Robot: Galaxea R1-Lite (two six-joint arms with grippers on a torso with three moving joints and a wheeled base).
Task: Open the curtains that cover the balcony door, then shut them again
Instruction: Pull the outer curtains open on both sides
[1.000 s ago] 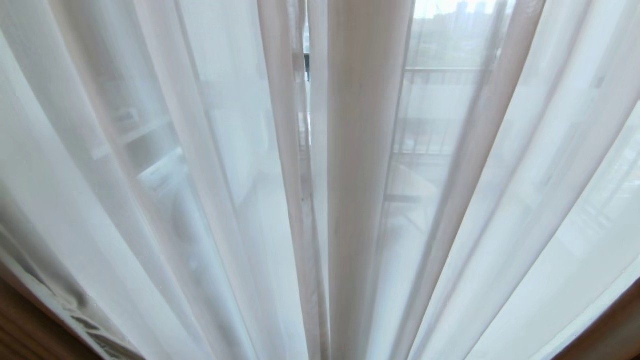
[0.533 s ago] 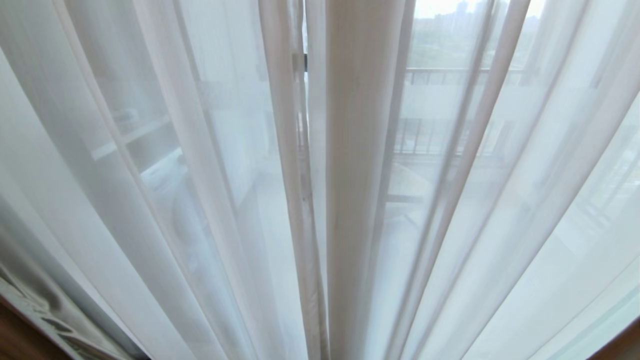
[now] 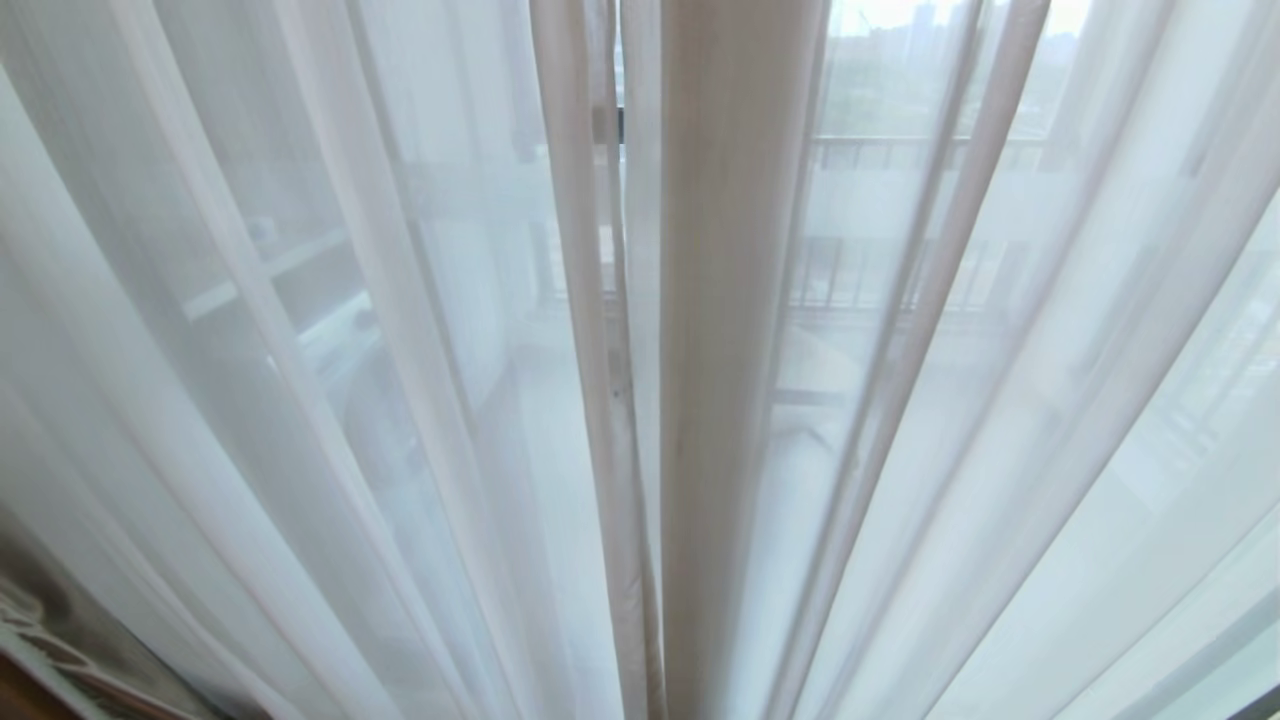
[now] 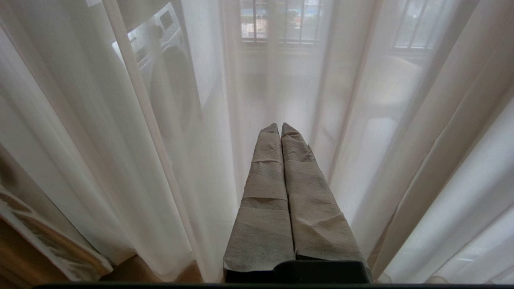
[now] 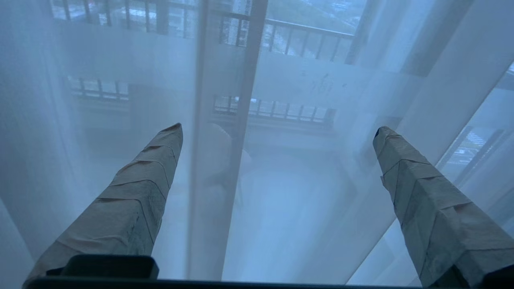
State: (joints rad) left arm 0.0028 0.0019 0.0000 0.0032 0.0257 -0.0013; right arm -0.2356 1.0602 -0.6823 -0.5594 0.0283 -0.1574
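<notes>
**Wide jaws, thin fabric: a miss is likely**

Sheer curtains (image 3: 400,400) fill the frame, meeting at centre. Right gripper (image 5: 277,128) spread wide, holding nothing; left gripper (image 4: 280,126) pressed closed, empty. Risk: jaws close on air, or snag one thin fold and drag it.

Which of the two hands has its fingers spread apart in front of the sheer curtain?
The right hand: its wrapped fingers stand wide apart. The left hand has fingers pressed together.
</notes>
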